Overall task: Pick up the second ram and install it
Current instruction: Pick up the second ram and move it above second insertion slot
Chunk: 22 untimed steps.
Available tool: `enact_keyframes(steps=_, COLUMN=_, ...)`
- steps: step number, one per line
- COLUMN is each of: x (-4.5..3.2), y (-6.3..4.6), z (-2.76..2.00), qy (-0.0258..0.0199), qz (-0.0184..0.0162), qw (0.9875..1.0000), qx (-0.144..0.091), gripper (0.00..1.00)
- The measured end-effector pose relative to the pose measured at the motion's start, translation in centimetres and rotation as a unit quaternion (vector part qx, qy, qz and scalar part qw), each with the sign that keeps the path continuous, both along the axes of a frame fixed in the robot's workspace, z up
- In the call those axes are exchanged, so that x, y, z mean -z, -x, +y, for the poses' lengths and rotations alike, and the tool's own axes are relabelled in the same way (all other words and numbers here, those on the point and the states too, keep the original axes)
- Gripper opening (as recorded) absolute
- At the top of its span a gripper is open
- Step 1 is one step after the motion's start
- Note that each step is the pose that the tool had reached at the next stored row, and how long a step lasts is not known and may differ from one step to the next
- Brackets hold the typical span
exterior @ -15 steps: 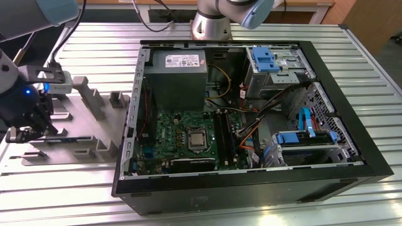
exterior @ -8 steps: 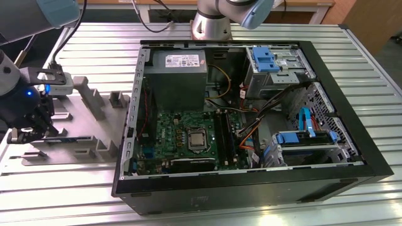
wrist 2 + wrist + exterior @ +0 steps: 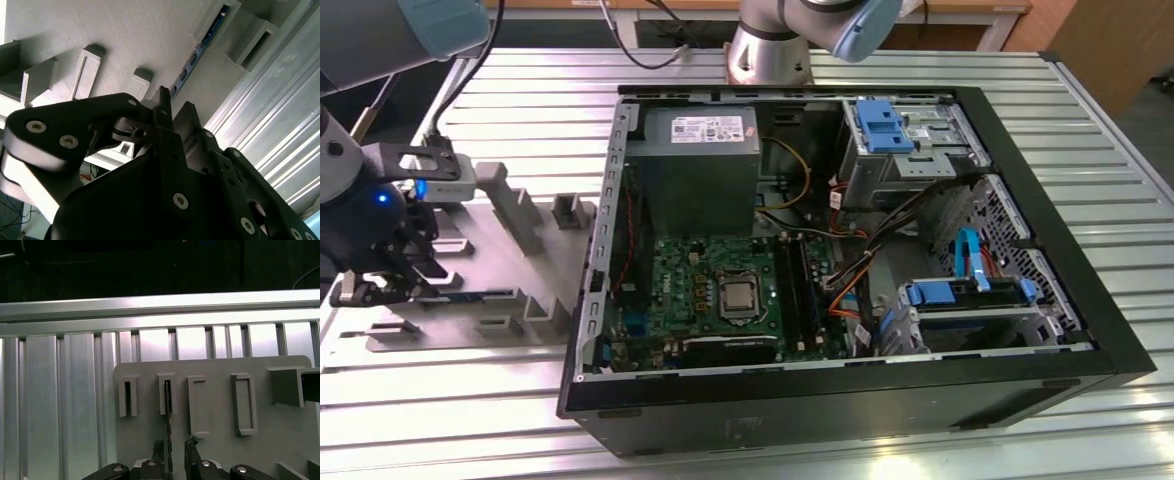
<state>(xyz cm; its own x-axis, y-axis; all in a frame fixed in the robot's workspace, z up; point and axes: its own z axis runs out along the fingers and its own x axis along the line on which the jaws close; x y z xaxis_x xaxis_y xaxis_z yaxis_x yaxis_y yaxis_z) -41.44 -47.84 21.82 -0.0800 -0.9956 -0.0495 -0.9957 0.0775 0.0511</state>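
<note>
The end effector (image 3: 175, 455) has its fingers (image 3: 159, 460) apart, straddling the second ram (image 3: 168, 432), which stands on edge between them. One finger sits just beside the board and the other stands off it with a visible gap. Ahead of the fingertips the ram's far end sits in a narrow slot of the grey holder (image 3: 215, 440) on the slatted tabletop (image 3: 75, 405); the neighbouring slots look bare. Well apart from the end effector, the open computer case (image 3: 1067, 300) holds the green motherboard (image 3: 694, 270).
</note>
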Motion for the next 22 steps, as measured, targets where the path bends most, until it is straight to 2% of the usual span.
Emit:
enact_keyframes(steps=2, x=0.00, y=0.0, z=0.00, qy=0.0001, qz=0.0000, qw=1.0000, qx=0.000, gripper=0.29)
enact_keyframes(steps=3, x=0.00, y=0.0, z=0.00, qy=0.0002, qz=0.0001, qw=1.0000, qx=0.000, gripper=0.36)
enact_keyframes(steps=5, x=0.07, y=0.0, z=0.00, qy=0.0001, qz=-0.0001, qw=1.0000, qx=-0.005, gripper=0.36)
enact_keyframes(steps=11, x=0.52, y=0.0, z=0.00, qy=0.0001, qz=0.0000, qw=0.9990, qx=-0.044, gripper=0.36)
enact_keyframes(steps=22, x=2.08, y=0.0, z=0.00, qy=0.0001, qz=0.0000, qw=0.9989, qx=-0.046, gripper=0.36)
